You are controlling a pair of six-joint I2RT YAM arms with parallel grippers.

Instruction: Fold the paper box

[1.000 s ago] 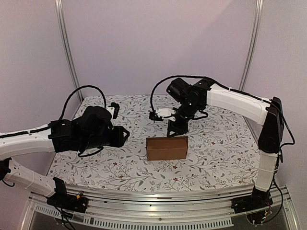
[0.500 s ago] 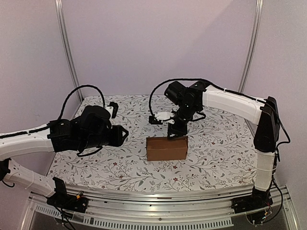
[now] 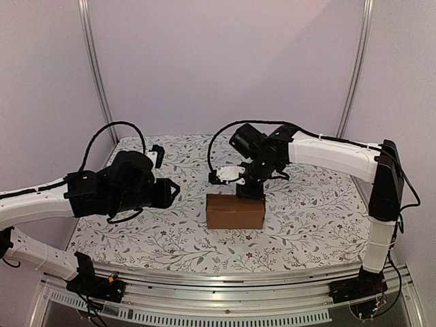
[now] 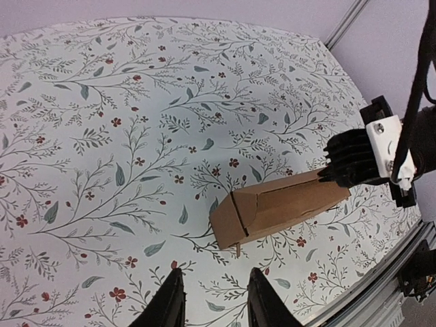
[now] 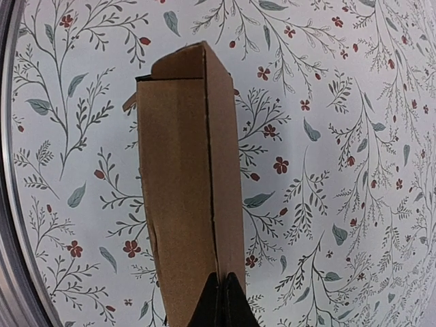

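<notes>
**Box at mid-table, right fingertips closed on top of it**

The left gripper (image 3: 172,193) hangs over the left half of the white table with its printed pattern of leaves and small red flowers (image 3: 306,228), well apart from the box and pointing toward it. In the left wrist view its two black fingers (image 4: 170,300) stand apart with only tablecloth between them; it holds nothing.

The plain brown cardboard paper box (image 3: 235,212) sits near the middle of the table, its long sides running parallel to the near edge. It is folded up into an oblong with the top face up. At its left end a seam shows where the end panel tucks in (image 4: 235,214), and a small tab pokes out at the base there.

The right gripper (image 3: 249,191) reaches in from the right edge and comes down on the box's top, at the far long edge and right of its middle. In the right wrist view its fingertips (image 5: 221,300) are pressed together, meeting over the seam along the top face. Whether they nip any cardboard cannot be told.
</notes>
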